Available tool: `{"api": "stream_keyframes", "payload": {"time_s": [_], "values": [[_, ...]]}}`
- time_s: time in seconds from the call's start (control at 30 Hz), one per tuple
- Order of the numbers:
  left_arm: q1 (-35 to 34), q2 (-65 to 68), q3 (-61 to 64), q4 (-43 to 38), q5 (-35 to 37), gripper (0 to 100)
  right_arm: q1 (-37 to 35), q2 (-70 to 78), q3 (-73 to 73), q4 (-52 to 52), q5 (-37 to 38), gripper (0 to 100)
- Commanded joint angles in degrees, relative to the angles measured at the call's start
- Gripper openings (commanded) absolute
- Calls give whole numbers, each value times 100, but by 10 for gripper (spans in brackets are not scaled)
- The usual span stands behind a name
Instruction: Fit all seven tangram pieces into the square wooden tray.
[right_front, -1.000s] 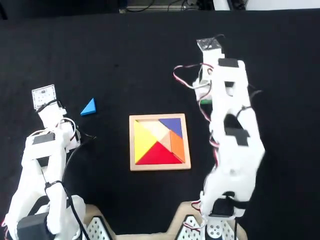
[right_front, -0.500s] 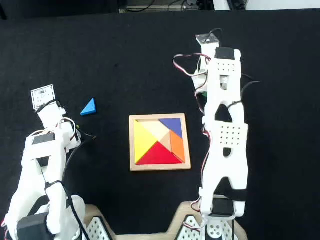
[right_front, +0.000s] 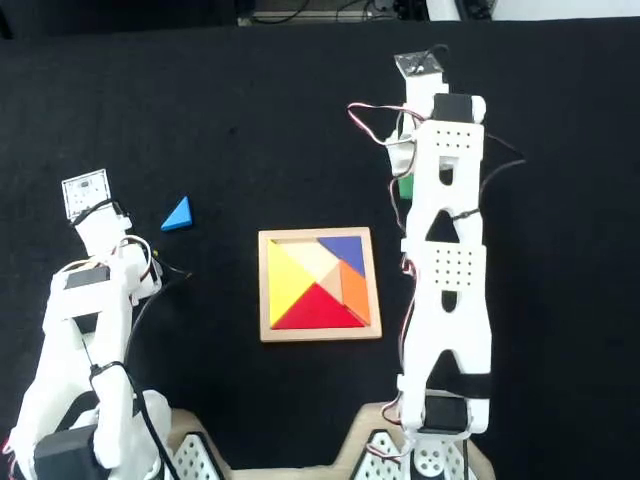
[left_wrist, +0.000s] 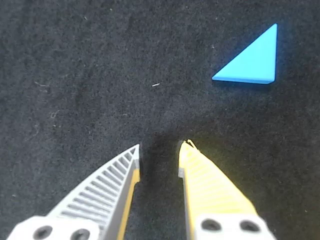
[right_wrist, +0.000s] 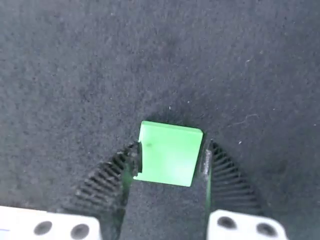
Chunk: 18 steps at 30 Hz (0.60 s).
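Black cloth covers the counter (right_front: 250, 120). On it the right hand (right_wrist: 171, 150) is open around two opposite sides of the green square (right_wrist: 170, 160), whose flat edges should give a sure pinch for carrying it. Nearer in, between both arms, lies the wooden tray (right_front: 320, 335), partly filled. The left hand (left_wrist: 161, 146) hangs empty, jaws slightly apart, near the blue triangle (left_wrist: 255, 62), which is probably its piece to collect.

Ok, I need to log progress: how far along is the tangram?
Four pieces look seated in the wooden tray. The right gripper is open around the green square. To do next: placing it, plus the blue triangle lying on the table near the open left gripper.
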Motion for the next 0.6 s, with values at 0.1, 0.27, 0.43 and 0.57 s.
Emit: {"api": "stream_keyframes", "payload": {"time_s": [0.1, 0.27, 0.43, 0.57], "values": [[-31, -105, -84, -88, 53, 137, -211, -567, 760, 176, -229, 206], [-31, -105, -84, -88, 53, 137, -176, -558, 796, 105, -475, 205], [-31, -105, -84, -88, 53, 137, -220, -585, 778, 141, -501, 202], [-31, -105, -84, -88, 53, 137, -246, -549, 822, 158, -501, 215]]}}
